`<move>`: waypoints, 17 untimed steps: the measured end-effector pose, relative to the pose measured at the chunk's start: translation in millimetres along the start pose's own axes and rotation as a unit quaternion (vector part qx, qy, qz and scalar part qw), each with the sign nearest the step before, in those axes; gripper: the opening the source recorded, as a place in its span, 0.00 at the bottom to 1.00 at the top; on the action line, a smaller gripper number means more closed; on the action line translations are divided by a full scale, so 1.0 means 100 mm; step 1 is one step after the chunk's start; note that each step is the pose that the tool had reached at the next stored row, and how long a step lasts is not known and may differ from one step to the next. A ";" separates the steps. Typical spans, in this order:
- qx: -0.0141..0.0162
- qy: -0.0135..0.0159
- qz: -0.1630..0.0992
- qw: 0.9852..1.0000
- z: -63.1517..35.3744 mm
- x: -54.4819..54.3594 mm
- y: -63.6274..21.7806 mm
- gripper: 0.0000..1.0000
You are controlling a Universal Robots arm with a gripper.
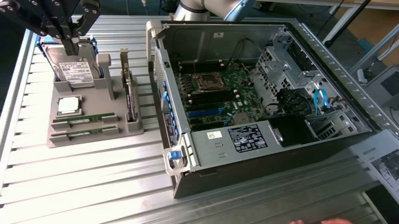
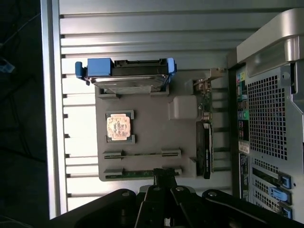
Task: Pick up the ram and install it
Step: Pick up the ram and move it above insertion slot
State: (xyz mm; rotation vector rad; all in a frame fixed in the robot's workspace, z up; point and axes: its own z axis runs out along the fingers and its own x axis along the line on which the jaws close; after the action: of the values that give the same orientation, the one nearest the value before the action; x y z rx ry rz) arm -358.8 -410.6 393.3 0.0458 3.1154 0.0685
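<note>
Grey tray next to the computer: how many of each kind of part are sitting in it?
Hard drive: 1
Processor chip: 1
Ram sticks: 2
Expansion card: 1
Total: 5

Gripper (image 1: pixel 70 43) was matte black, built from slim linkage bars. Round pivot pins (image 2: pixel 126 194) showed at the bar joints. Arm (image 1: pixel 209 8) was smooth silver-grey tubing.

Slatted metal bench (image 1: pixel 81 177). Grey holder tray (image 1: pixel 107 106) toward exterior view's left: hard drive (image 1: pixel 76 70) upright in blue caddy, silver processor (image 1: pixel 68 105) flat, expansion card (image 1: pixel 130 100) on edge. Open computer case (image 1: pixel 262 172) just beside tray, motherboard (image 1: pixel 218 93) exposed.
</note>
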 end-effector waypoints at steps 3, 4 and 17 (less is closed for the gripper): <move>0.000 0.000 -0.009 1.000 0.000 0.00 0.000 0.10; 0.000 0.001 -0.012 1.000 0.000 0.00 0.000 0.10; -0.002 0.003 -0.063 0.998 0.000 0.00 0.000 0.10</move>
State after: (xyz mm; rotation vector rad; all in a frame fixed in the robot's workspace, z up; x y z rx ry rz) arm -358.8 -410.6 393.3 -0.1497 3.1149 0.0710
